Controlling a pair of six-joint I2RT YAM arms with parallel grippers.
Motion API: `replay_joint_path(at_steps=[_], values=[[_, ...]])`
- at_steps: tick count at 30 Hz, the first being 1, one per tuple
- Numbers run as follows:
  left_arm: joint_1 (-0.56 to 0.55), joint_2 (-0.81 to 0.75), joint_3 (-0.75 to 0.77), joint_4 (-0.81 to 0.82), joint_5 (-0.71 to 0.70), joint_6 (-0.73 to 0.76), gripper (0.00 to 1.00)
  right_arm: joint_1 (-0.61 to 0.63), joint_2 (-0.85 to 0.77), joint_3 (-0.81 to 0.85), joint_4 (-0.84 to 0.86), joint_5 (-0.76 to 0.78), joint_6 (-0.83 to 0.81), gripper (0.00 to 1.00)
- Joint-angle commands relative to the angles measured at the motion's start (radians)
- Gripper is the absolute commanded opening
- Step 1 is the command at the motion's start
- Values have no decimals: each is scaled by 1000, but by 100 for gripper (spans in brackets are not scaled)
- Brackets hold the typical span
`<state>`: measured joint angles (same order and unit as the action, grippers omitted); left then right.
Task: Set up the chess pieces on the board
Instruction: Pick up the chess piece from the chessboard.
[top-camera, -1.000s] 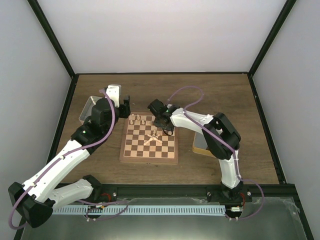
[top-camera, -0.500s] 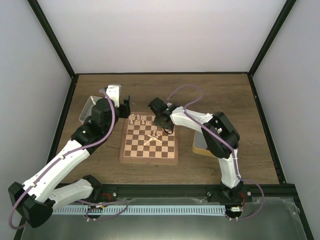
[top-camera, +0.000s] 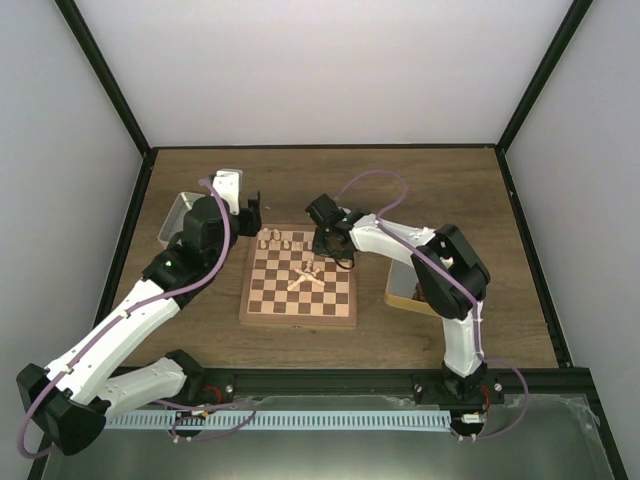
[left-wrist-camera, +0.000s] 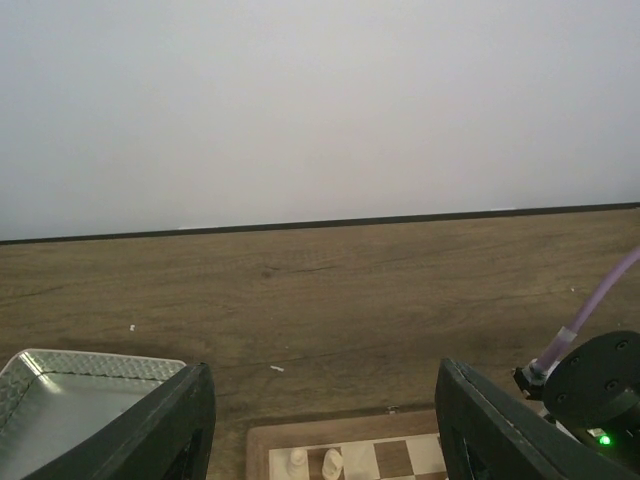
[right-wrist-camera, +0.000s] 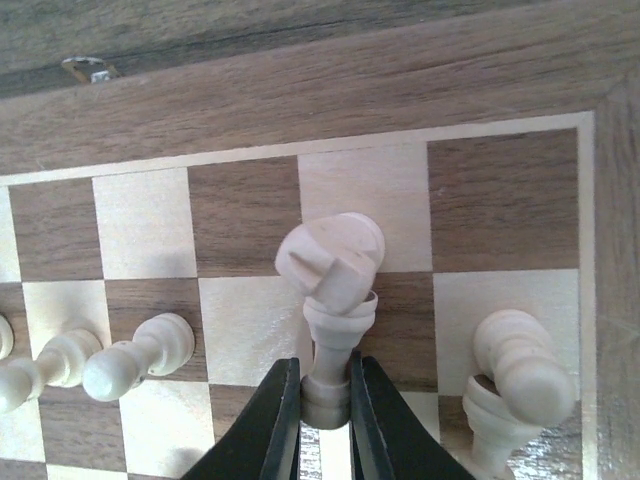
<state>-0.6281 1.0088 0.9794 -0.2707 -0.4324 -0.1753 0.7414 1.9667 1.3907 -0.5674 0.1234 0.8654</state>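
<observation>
**Right gripper** (right-wrist-camera: 325, 395): clenched. Its two black fingers (right-wrist-camera: 265, 425) clamp the lower stem of one pale cream turned-wood chess piece with a notched round head (right-wrist-camera: 332, 262). The head points away from the fingers, over the squares nearest the light tan border. Whether the base of the piece touches the surface cannot be determined. A second cream piece (right-wrist-camera: 512, 372) is just beside it on one side. A cream pawn (right-wrist-camera: 140, 362) lies toppled on the other side.

In the top view, the right gripper (top-camera: 331, 246) is over the far right part of the square wooden chessboard with dark brown and cream checks (top-camera: 298, 316). A row of upright cream pieces (top-camera: 279, 240) occupies the far left squares. Several toppled pieces (top-camera: 306, 279) lie near the board centre.

**Left gripper** (left-wrist-camera: 322, 400): released, jaws wide apart, nothing between them. It hangs just beyond the far left corner of the board, beside a shallow silver metal tray (left-wrist-camera: 60, 400).

A tan rectangular tray (top-camera: 398, 296) sits right of the board, on the brown wooden table (top-camera: 450, 190).
</observation>
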Motion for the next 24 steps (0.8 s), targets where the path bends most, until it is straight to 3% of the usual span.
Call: replay_joint_path(at_steps=[1, 9, 24], values=[[4, 3, -9, 26, 15, -3, 62, -19, -22, -13, 5, -65, -99, 3], [4, 70, 30, -16, 117, -36, 63, -47, -33, -67, 64, -112, -214, 3], [8, 103, 41, -43, 161, -91, 64, -86, -122, -166, 176, -232, -426, 3]])
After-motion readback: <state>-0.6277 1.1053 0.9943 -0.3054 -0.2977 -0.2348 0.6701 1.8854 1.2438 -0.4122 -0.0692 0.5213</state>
